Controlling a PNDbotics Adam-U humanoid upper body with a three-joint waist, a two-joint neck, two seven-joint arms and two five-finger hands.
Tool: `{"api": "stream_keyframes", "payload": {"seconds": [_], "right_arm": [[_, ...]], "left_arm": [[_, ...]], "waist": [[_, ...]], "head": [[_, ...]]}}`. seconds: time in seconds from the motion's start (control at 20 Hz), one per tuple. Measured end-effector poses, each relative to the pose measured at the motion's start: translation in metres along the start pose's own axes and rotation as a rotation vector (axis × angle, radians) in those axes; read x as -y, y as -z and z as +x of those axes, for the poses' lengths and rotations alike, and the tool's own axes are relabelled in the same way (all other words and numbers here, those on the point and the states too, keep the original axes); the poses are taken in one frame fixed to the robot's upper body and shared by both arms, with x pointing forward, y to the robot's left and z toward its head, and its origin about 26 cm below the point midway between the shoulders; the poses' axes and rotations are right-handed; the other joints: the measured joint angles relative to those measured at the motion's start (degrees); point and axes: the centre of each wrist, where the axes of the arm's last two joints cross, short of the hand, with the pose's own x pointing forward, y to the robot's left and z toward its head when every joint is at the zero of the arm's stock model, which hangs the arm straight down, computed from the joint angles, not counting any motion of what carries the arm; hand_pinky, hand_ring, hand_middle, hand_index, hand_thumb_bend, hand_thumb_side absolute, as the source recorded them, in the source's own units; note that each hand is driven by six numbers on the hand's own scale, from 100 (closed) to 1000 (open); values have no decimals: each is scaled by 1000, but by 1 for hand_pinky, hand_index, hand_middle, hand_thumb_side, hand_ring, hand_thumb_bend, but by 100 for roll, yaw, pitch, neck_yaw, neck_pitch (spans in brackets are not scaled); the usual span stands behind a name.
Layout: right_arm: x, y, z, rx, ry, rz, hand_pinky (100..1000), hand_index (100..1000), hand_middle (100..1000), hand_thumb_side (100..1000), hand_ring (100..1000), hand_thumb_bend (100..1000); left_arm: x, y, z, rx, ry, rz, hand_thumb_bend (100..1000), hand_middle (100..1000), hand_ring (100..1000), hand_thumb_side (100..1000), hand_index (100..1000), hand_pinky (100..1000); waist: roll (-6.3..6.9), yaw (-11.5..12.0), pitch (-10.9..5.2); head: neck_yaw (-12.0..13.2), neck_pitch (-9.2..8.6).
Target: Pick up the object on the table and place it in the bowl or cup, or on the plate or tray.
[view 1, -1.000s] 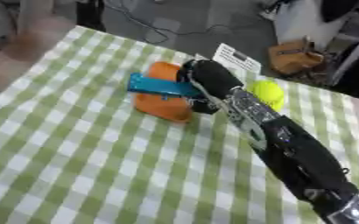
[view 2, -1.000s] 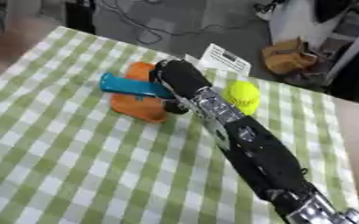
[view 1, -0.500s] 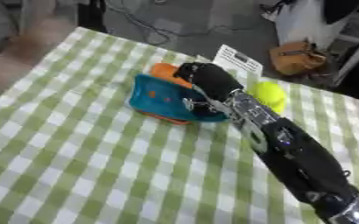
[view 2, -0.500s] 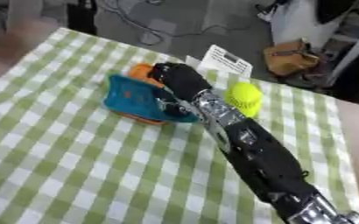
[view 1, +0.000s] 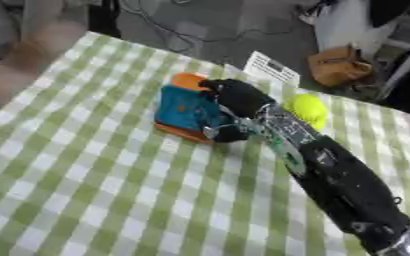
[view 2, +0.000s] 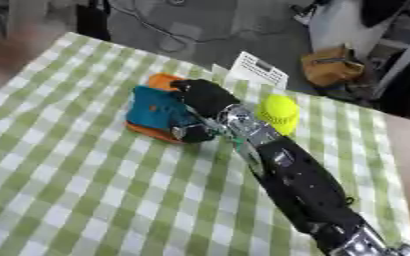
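Note:
A teal-blue block (view 1: 184, 107) lies flat on an orange plate (view 1: 188, 80) at the far middle of the green checked table (view 1: 103, 190). My right hand (view 1: 240, 99) comes in from the lower right on its black arm and has its fingers curled round the block's right side, with the thumb under its lower corner. The block's broad face is turned up and hides most of the plate; only the orange rim shows above and below it. My left hand shows in no view.
A yellow ball (view 2: 279, 112) lies on the table just right of my wrist. A white printed card (view 2: 259, 69) sits at the table's far edge. Beyond the edge, a brown bag (view 1: 340, 67) and cables lie on the floor.
The blue block, held on edge over the plate a second ago, has been laid down flat, and its broad face now shows. My right hand stayed at the plate.

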Motion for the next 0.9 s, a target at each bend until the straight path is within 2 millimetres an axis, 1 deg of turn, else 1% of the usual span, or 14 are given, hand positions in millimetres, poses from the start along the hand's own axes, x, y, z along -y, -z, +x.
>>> {"api": "stream_keyframes", "payload": {"seconds": [0.2, 0.4, 0.45, 0.5, 0.55, 0.6, 0.65, 0.8, 0.85, 0.9], "right_arm": [[-2, -1, 0, -5, -1, 8, 964, 973, 988, 584, 988, 264], [-1, -1, 0, -10, -3, -2, 1000, 978, 1000, 598, 1000, 280], [-1, -1, 0, -11, -5, -7, 1000, 983, 1000, 647, 1000, 328], [0, -2, 0, -10, -7, -16, 1000, 984, 1000, 659, 1000, 343], [0, -2, 0, -10, -9, -27, 1000, 987, 1000, 688, 1000, 393], [2, -2, 0, -11, -14, -48, 1000, 987, 1000, 688, 1000, 393], [4, -3, 0, -15, -22, -72, 1000, 990, 1000, 689, 1000, 439], [12, -6, -3, -52, -61, -182, 1000, 990, 1000, 673, 1000, 460], [13, -7, -3, -69, -74, -224, 1000, 983, 995, 622, 1000, 478], [15, -8, -4, -86, -87, -270, 1000, 983, 995, 622, 1000, 478]], "left_arm": [[0, 0, 0, -1, 0, -1, 229, 748, 718, 798, 818, 686], [0, 0, 0, -1, -1, -1, 229, 748, 718, 798, 818, 686], [0, 0, 0, -2, -1, -2, 229, 748, 718, 798, 818, 686], [0, 0, 0, -2, -1, -2, 229, 748, 718, 797, 818, 686], [0, 0, 0, -2, -1, -2, 229, 748, 718, 797, 818, 686], [0, 0, 0, -2, -1, -3, 229, 748, 718, 797, 818, 686], [0, 0, 0, -2, -1, -3, 229, 748, 718, 796, 818, 686], [0, 0, 0, -2, -1, -2, 228, 748, 719, 794, 818, 686], [0, 0, 0, -2, -1, -2, 227, 749, 719, 792, 819, 686], [0, 0, 0, -3, -1, -2, 227, 749, 719, 792, 819, 686]], "waist": [[0, -14, 5], [0, -19, 13], [0, -19, 13], [0, -19, 13], [0, -20, 13], [0, -20, 13], [0, -21, 13], [0, -24, 13], [0, -25, 13], [0, -30, 13]], "head": [[-1, -2], [-1, -4], [-2, -5], [-2, -5], [-2, -5], [-2, -5], [-2, -5], [-3, -5], [-3, -5], [-3, -6]]}}
